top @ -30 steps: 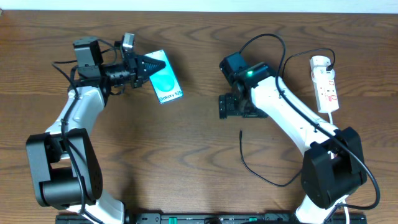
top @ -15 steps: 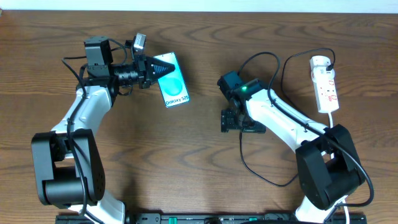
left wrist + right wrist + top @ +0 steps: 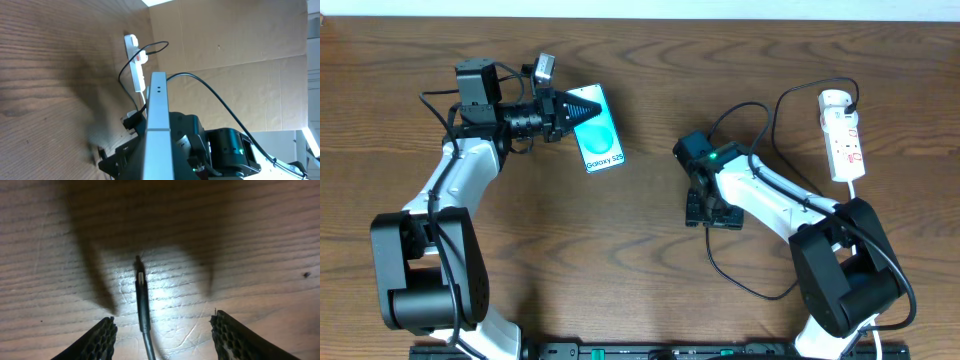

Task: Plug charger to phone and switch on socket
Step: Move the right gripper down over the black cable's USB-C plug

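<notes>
The phone (image 3: pixel 599 136) with its light blue screen is held at its upper left end by my left gripper (image 3: pixel 567 109), which is shut on it. In the left wrist view the phone (image 3: pixel 157 125) shows edge-on. My right gripper (image 3: pixel 709 213) is open and points down at the table over the charger's free end. In the right wrist view the charger's plug tip (image 3: pixel 140 276) lies on the wood between the two open fingers (image 3: pixel 162 330), nearer the left finger. The charger cable (image 3: pixel 745 288) loops toward the front. The socket (image 3: pixel 843 135) lies at the far right.
The socket strip also shows in the left wrist view (image 3: pixel 135 62) with a cable looping from it. My right arm (image 3: pixel 770 190) stretches across the right half of the wooden table (image 3: pixel 620 260). A cardboard wall (image 3: pixel 240 45) stands at the right side of the table.
My right gripper moved toward the front and came down over the charger's plug tip. My left gripper carried the phone slightly right earlier, then held still.
</notes>
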`<state>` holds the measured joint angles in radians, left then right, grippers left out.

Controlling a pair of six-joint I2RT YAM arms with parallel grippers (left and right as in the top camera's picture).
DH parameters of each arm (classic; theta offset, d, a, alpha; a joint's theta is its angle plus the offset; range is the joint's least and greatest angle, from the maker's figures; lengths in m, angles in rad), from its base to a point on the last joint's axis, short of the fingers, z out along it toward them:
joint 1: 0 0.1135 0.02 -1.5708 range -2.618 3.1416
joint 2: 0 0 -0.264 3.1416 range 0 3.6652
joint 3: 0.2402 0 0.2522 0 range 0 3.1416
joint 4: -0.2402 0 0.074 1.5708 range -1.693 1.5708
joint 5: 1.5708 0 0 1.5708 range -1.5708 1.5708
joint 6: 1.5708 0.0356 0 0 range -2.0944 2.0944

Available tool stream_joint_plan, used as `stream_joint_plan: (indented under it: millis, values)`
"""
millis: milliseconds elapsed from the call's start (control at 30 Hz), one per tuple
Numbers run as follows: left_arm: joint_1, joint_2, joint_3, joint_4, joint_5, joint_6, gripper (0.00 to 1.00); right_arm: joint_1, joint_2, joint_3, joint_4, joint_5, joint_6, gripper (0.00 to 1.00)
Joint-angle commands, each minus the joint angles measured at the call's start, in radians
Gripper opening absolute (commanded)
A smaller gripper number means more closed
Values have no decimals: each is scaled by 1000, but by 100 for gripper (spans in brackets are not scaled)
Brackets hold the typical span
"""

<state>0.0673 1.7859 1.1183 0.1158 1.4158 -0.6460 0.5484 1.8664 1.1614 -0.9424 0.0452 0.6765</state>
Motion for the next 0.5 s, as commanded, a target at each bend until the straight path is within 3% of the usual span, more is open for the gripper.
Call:
stream_joint_plan:
  millis: [0, 467]
  values:
    - [1, 6, 0, 6, 38, 23, 7, 18, 4, -10, 7, -3, 19, 59]
    - [1, 6, 0, 6, 35, 25, 7, 58, 4, -12, 50, 1, 61, 49]
